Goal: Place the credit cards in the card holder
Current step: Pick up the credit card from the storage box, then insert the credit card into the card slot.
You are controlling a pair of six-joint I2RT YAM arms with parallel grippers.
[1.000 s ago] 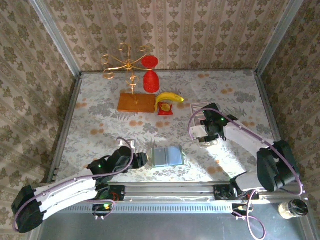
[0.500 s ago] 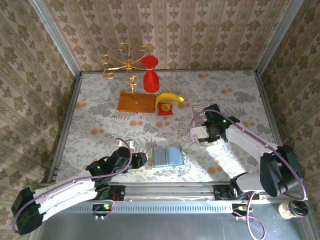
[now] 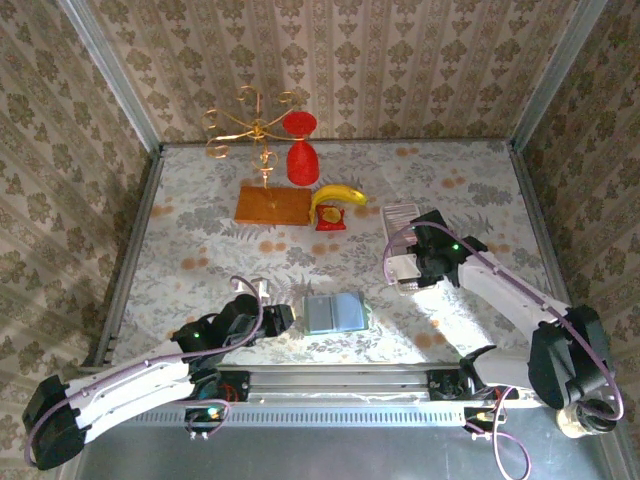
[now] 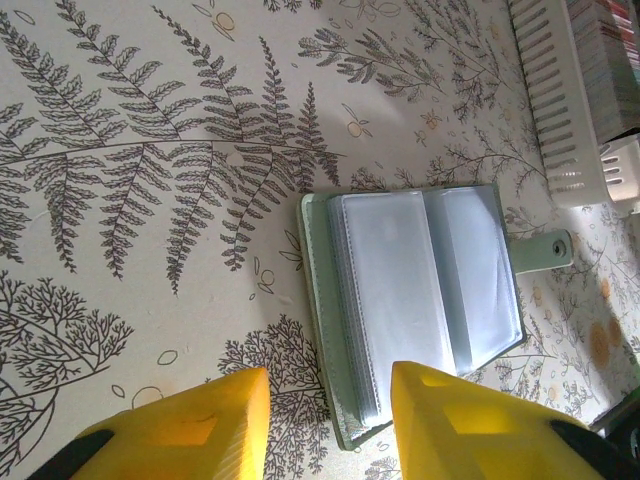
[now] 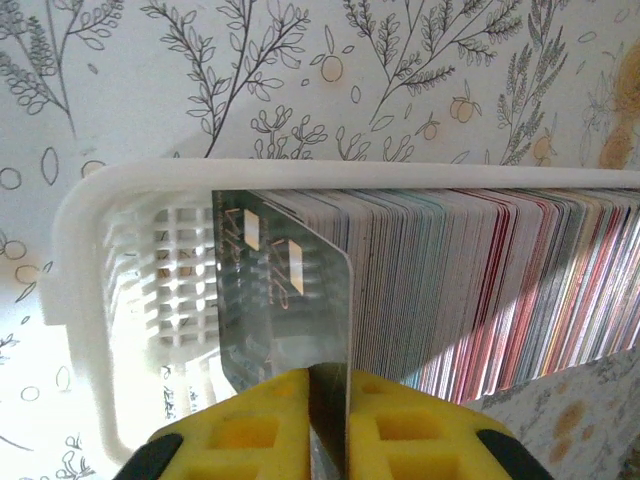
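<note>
Fern-printed counter [image 4: 150, 200] carries the card holder [image 4: 420, 290], lying open just ahead of my left tool [image 4: 328, 400]; its jaws stand parted, grasping nothing; my right tool [image 5: 328, 400] is clenched on one silver card [image 5: 285, 290] at the end of the credit cards [image 5: 480, 290], packed on edge in a white tray [image 5: 120, 300].

The patterned table [image 3: 200, 235] bears the card holder [image 3: 335, 313] (lying open), white tray [image 3: 401, 212], wooden board [image 3: 273, 205].

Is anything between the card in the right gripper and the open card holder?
Nothing visible: bare tablecloth lies between the silver card, pinched by the right gripper, and the card holder. The left gripper sits at the holder's far side.
</note>
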